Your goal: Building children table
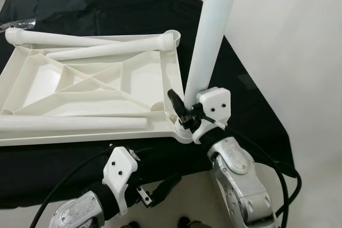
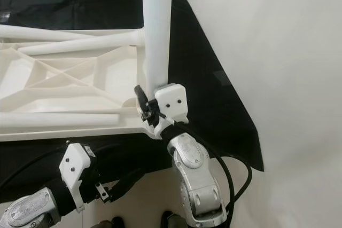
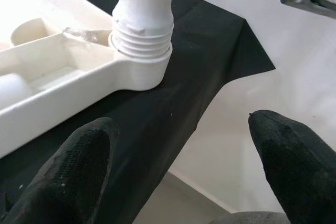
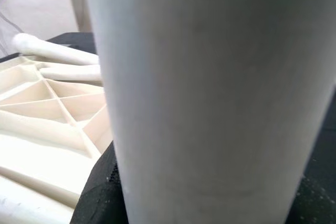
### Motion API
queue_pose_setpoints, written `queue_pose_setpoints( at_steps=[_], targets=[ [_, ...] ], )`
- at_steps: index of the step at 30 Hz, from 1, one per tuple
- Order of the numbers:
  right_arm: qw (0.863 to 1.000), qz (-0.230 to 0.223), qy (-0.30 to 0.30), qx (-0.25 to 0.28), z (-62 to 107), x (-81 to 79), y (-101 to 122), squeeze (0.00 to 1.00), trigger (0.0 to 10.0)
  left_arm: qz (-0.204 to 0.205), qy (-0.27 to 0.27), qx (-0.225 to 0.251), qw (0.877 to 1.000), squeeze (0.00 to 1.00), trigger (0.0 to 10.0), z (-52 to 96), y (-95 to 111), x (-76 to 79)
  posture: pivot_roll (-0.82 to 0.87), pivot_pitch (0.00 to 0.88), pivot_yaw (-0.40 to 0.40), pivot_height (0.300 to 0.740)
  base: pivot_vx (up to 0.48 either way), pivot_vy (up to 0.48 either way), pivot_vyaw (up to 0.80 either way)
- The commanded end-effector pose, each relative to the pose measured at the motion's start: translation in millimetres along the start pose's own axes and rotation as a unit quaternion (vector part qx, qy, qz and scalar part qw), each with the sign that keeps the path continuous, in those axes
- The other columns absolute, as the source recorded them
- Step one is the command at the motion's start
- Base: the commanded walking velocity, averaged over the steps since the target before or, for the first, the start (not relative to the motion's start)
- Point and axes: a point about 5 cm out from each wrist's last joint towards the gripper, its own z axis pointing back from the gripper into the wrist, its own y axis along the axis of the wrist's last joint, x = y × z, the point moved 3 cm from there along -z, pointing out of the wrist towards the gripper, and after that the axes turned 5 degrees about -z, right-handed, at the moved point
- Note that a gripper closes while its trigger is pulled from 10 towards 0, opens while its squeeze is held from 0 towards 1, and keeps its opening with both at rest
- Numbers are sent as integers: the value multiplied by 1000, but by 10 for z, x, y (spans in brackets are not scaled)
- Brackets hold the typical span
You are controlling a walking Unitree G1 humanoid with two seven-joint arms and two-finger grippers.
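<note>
On a black cloth [image 1: 123,9] lies the white table top [image 1: 91,86], upside down, its ribbed underside forming shallow compartments. Three loose table legs [image 1: 75,123] rest across it: one along the near rim, two crossing at the far side, the longest [image 1: 59,38] reaching past the far left corner. A fourth leg [image 1: 211,30] stands nearly upright in the socket [image 3: 139,69] at the near right corner, its threaded end seated in the collar with several threads still showing.

That corner sits close to the cloth's near edge, and the cloth's right edge runs diagonally just beyond it, with a bare white wall [image 1: 299,41] to the right. Near the robot, the cloth hangs down in front of both arms.

The right gripper [image 1: 187,111] is at the upright leg just above the socket, fingers open around the tube. The left gripper [image 1: 160,188] hangs below the near edge, its fingers [image 3: 79,166] spread wide, holding nothing, pointing toward the socket.
</note>
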Motion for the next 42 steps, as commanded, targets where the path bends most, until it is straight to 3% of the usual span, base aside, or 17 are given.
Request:
queue_pose_setpoints(
  at_steps=[1, 10, 11, 12, 13, 15, 18, 22, 23, 24, 25, 29, 36, 37, 38, 39, 42],
  targets=[
    [975, -87, -82, -185, 179, 41, -761, 0, 10000, 5, -1, -8, 1000, 0, 10000, 6, -53, 18, -4, 290, -21, 740, 0, 0, 0],
    [972, -116, -105, -177, 185, 55, -697, 0, 10000, 1, -1, -10, 1000, 0, 10000, -4, -73, 6, -5, 270, -9, 740, 0, 0, 0],
    [972, -119, -101, -173, 171, 58, -688, 631, 10000, 1, -2, -11, 1000, 0, 10000, -7, -75, 6, -5, 268, -8, 740, 0, 0, 0],
    [972, -119, -101, -173, 171, 58, -688, 631, 10000, 1, -2, -11, 1000, 0, 10000, -7, -75, 6, -5, 268, -8, 740, 0, 0, 0],
    [975, -129, -86, -162, 145, 40, -655, 1000, 10000, 0, -2, -11, 1000, 0, 10000, -9, -77, 7, -6, 265, -7, 740, 0, 0, 0],
    [977, -143, -66, -142, 103, 21, -582, 1000, 10000, 0, -2, -11, 1000, 0, 10000, -11, -79, 6, -6, 264, -5, 740, 0, 0, 0],
    [979, -182, 43, -82, -11, -110, -292, 1000, 10000, -1, -1, -10, 1000, 0, 10000, -21, -80, 0, -9, 265, -2, 740, 0, 0, 0],
    [976, -166, 131, -58, -51, -156, -117, 1000, 10000, 0, 0, -8, 1000, 0, 10000, -29, -79, -9, -12, 264, -2, 740, 0, 0, 0],
    [970, -143, 188, -52, -64, -153, -47, 796, 10000, 0, 1, -7, 1000, 0, 10000, -36, -79, -15, -14, 261, -6, 740, 0, 0, 0],
    [970, -143, 188, -52, -64, -153, -47, 796, 10000, 0, 1, -7, 1000, 0, 10000, -36, -79, -15, -14, 261, -6, 740, 0, 0, 0],
    [964, -107, 236, -54, -80, -111, -15, 0, 10000, 0, 1, -6, 1000, 0, 10000, -46, -80, -20, -14, 257, -11, 740, 0, 0, 0],
    [937, -33, 340, -67, -178, 92, 47, 0, 10000, -2, 4, -4, 1000, 0, 10000, -72, -100, -30, -9, 238, -24, 740, 0, 0, 0],
    [903, -20, 422, -80, -374, 238, 98, 0, 10000, -5, 10, -4, 1000, 0, 10000, -126, -157, -47, 2, 204, -37, 740, 0, 0, 0],
    [899, -29, 429, -82, -434, 265, 107, 0, 4627, -8, 13, -4, 1000, 0, 10000, -138, -170, -51, 14, 185, -45, 740, 0, 0, 0],
    [896, -35, 435, -83, -473, 281, 115, 0, 4627, -10, 14, -3, 1000, 0, 10000, -147, -178, -54, 14, 185, -45, 740, 0, 0, 0],
    [895, -38, 437, -87, -524, 315, 103, 0, 118, -14, 18, -3, 1000, 0, 10000, -156, -189, -60, 23, 171, -54, 740, 0, 0, 0],
    [891, -39, 441, -97, -584, 375, 59, 0, 0, -20, 23, -2, 1000, 0, 10000, -173, -206, -69, 30, 161, -58, 740, 0, 0, 0]
  ],
)
